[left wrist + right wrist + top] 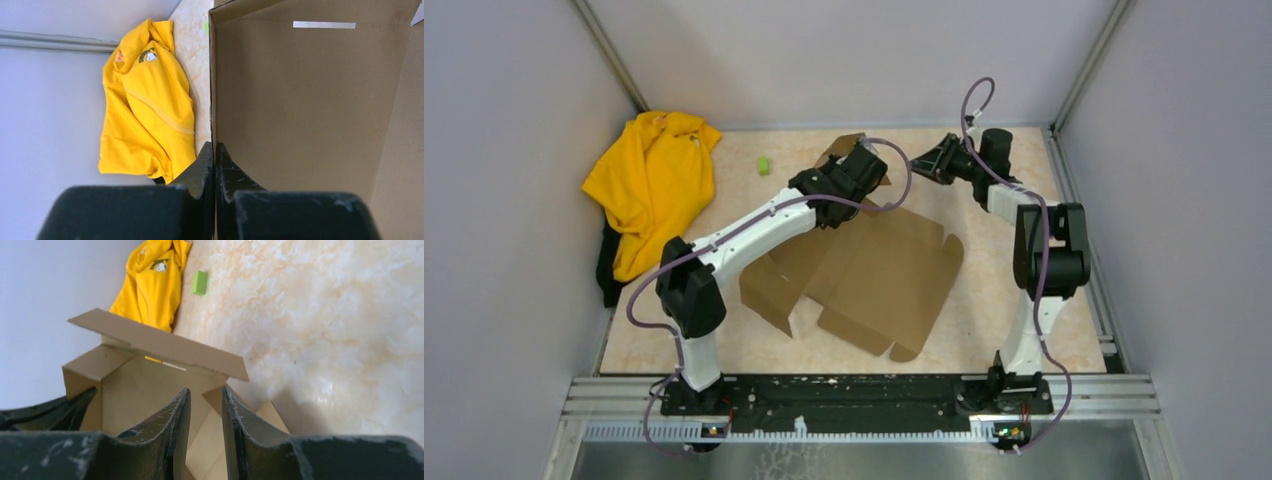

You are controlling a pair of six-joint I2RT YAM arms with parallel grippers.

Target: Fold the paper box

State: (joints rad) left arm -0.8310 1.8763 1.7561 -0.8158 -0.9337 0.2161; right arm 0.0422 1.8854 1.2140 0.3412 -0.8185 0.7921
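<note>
The paper box point(884, 270) is a brown cardboard sheet lying mostly flat mid-table, with its far end folded up into walls. My left gripper point(862, 165) is over that far end. In the left wrist view it point(214, 148) is shut on the thin edge of an upright side wall of the box point(300, 100). My right gripper point(921, 160) is just right of the raised end, pointing at it. In the right wrist view it point(205, 392) is open by a narrow gap, with the box's raised walls and top flap point(160, 342) right in front.
A yellow garment point(649, 190) lies bunched at the far left against the wall; it also shows in the left wrist view point(145, 110). A small green block point(764, 165) sits on the table between the garment and the box. Walls enclose the table on three sides.
</note>
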